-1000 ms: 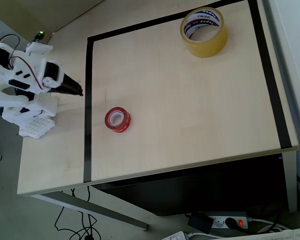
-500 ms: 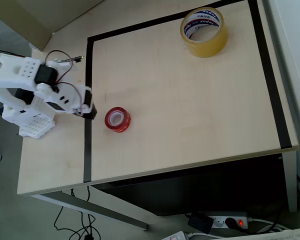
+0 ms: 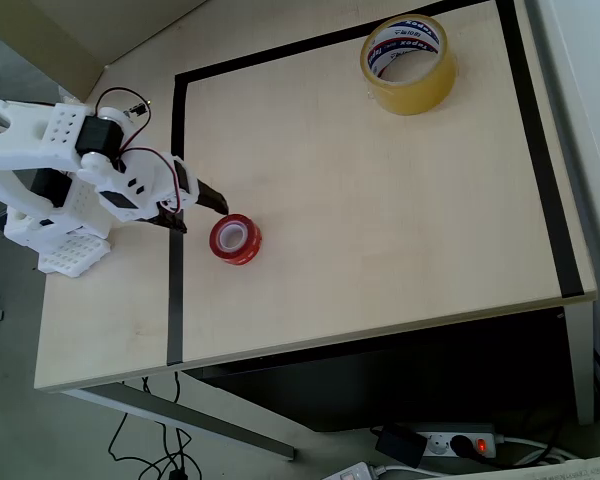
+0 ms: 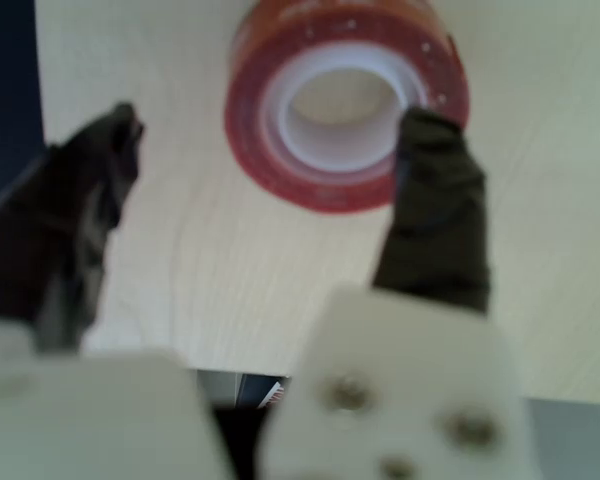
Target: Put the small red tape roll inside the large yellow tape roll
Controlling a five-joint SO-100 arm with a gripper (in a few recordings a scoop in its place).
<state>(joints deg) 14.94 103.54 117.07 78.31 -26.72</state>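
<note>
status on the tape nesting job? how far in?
Early. Done: nothing placed; the small red tape roll lies flat on the table, apart from the large yellow tape roll at the far corner. In hand: the open gripper sits beside the red roll, one finger over its rim, not gripping. Left: grasp, carry, drop inside.

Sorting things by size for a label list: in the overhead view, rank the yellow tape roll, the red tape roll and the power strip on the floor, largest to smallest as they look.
1. large yellow tape roll
2. power strip, partly hidden and farther from the camera
3. small red tape roll
</note>
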